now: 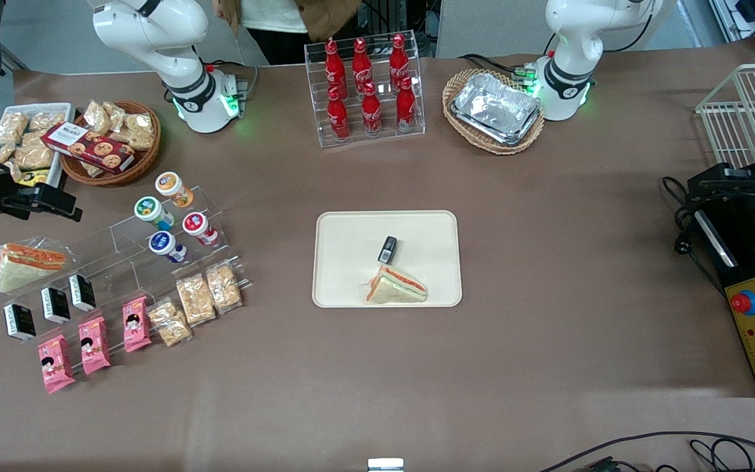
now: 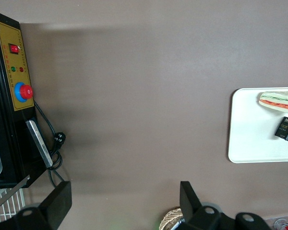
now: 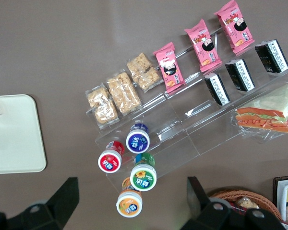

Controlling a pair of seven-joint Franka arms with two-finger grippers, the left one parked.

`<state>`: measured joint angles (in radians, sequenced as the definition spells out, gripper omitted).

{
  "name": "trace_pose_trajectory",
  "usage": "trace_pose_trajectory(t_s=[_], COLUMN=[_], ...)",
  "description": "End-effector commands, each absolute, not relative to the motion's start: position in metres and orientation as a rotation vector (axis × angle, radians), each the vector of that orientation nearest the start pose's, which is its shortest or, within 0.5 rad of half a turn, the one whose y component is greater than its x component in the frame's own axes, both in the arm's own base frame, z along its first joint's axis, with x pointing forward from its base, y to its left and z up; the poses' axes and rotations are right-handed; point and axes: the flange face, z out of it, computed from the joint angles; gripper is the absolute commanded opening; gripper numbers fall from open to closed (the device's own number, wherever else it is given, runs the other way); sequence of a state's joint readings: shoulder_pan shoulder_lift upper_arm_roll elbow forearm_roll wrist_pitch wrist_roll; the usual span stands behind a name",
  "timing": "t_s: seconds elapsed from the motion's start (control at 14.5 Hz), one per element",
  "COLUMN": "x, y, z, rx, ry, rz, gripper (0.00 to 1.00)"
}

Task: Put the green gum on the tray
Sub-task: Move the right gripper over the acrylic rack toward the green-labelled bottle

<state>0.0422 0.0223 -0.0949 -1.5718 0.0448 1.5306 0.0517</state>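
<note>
Four gum bottles on the acrylic rack (image 1: pixel 174 239); my gripper (image 3: pixel 129 201) hovers wide open, empty, above green gum (image 3: pixel 143 177). I descend straight, clearing neighbours, tray (image 1: pixel 345 262) later.

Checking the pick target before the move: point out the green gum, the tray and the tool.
green gum (image 3: pixel 143 178), right wrist view, on its green-rimmed lid.
tray (image 1: pixel 345 262), front view, on a bare patch of its cream surface.
tool (image 3: pixel 129 201), right wrist view, midway between its two open dark fingers, above the bottles.
</note>
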Motion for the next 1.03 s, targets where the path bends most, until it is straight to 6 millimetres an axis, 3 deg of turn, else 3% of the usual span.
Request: trace_pose_trajectory(t_s=[0.0, 0.96], x=[0.5583, 0.55], y=[-0.0269, -0.0276], z=[0.6127, 0.6129], rx=[-3.106, -3.094], ry=[0.108, 0.104], rz=[0.113, 0.15], gripper=[1.0, 1.0])
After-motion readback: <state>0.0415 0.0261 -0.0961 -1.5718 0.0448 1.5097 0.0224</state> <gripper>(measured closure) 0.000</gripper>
